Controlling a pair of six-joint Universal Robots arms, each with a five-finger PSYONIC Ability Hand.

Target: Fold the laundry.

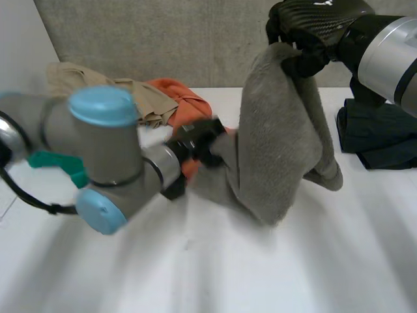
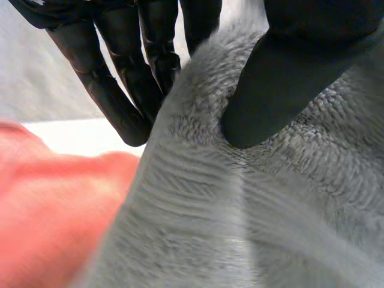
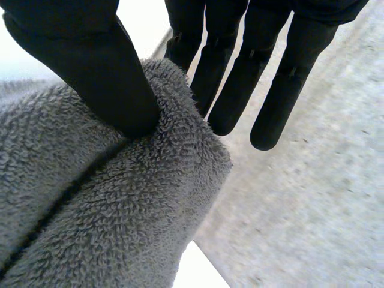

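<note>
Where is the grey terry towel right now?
Head view: grey terry towel hangs mid-table from the right hand at its top; the left hand pinches its lower edge, beside the crumpled orange garment.

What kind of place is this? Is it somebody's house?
Likely a robot test room, not a home: a white table, a plain grey wall, and the robot's left hand and right hand gripping a grey towel, with clothes heaped behind.

You have a grey terry towel (image 1: 280, 143) hanging bunched from its raised top, lower end trailing on the tabletop (image 1: 260, 267). Behind it lie a crumpled orange garment (image 1: 186, 98) and a beige garment (image 1: 98, 81); a dark garment (image 1: 381, 134) sits at the right.
</note>
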